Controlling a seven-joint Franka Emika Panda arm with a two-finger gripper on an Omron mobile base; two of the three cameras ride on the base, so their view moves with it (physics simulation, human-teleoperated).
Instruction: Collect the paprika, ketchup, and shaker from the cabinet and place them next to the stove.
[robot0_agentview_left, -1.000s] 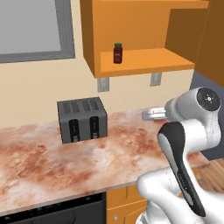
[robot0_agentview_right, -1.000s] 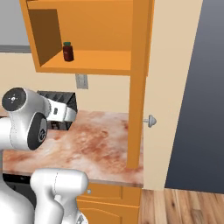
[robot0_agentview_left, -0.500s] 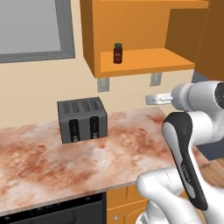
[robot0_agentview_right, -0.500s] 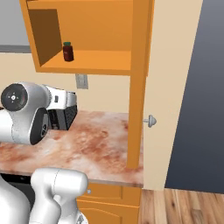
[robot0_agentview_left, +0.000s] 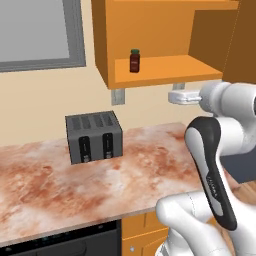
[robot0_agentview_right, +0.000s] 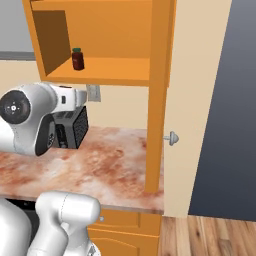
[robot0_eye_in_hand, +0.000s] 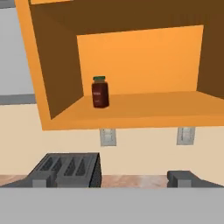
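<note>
Marbled counter (robot0_agentview_left: 75, 185) | toaster (robot0_agentview_left: 94, 136) on it | paprika (robot0_agentview_left: 134, 60) in cabinet (robot0_agentview_left: 165, 72)

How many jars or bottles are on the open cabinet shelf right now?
1: the paprika jar stands upright near the left end of the cabinet shelf. The rest of the visible shelf is bare; none seems hidden.

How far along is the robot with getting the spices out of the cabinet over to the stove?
Nothing looks delivered yet. The paprika stands upright on the cabinet shelf, untouched. The gripper is open and empty, below shelf level and facing the cabinet, apparently lining up on the jar. Left: grasp the paprika, carry it stoveward, then the ketchup and shaker.
</note>
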